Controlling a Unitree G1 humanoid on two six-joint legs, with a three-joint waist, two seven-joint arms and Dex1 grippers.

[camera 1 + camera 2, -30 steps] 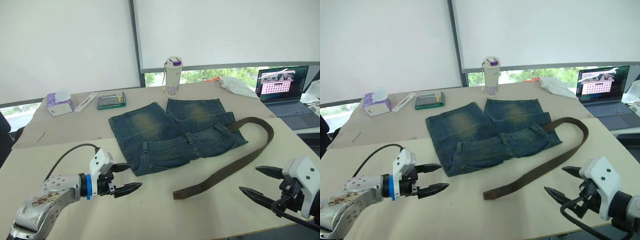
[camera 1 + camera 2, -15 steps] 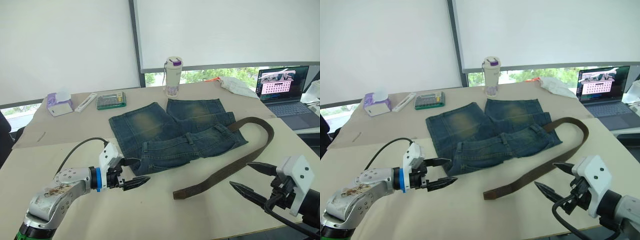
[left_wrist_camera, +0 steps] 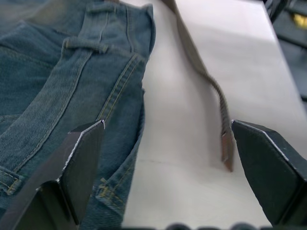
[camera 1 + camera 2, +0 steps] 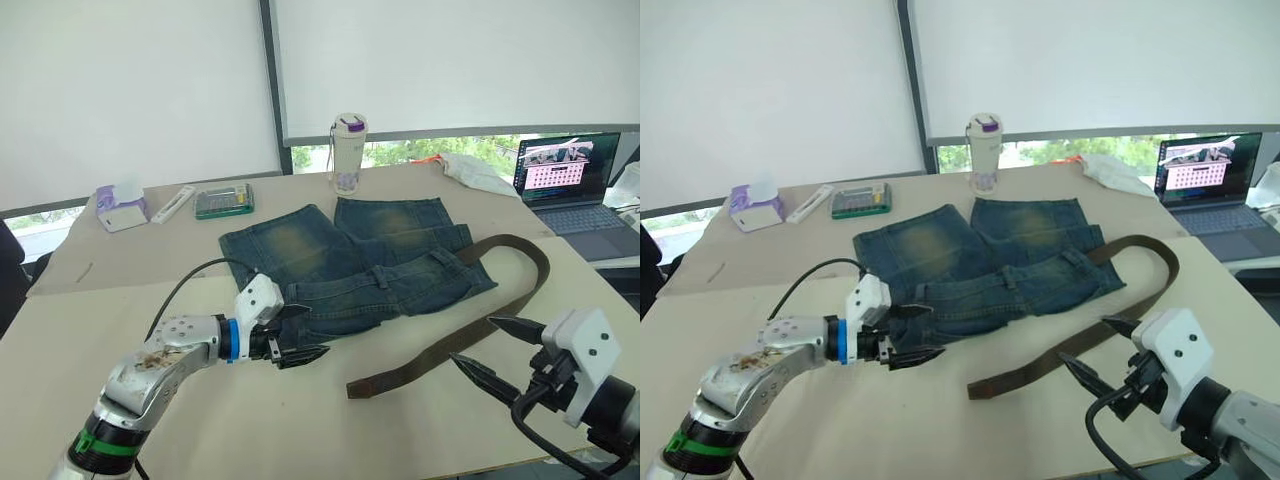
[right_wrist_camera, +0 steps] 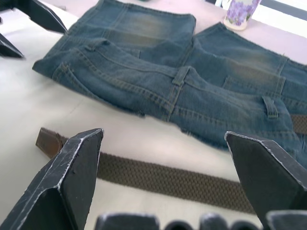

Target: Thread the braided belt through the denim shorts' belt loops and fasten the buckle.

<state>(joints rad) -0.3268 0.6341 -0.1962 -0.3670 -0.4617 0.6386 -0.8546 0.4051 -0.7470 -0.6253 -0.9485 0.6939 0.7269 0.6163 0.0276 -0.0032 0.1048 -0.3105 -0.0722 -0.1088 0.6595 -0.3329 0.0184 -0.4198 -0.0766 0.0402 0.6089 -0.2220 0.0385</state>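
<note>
Left eye view: I see the denim shorts (image 4: 350,270) flat on the table (image 4: 120,300), and the braided belt (image 4: 470,330) curving beside them, running into the waistband at its right end, so I judge some threading is done. My left hand (image 4: 298,338) is spread wide at the waistband corner; my right hand (image 4: 490,350) is wide and empty near the belt.

Right wrist view: 3 belt loops (image 5: 180,76) are clear, and the belt's plain end (image 5: 47,142).

Laptop (image 4: 566,172), tumbler (image 4: 346,152), tissues (image 4: 120,207) — table (image 4: 300,430).
</note>
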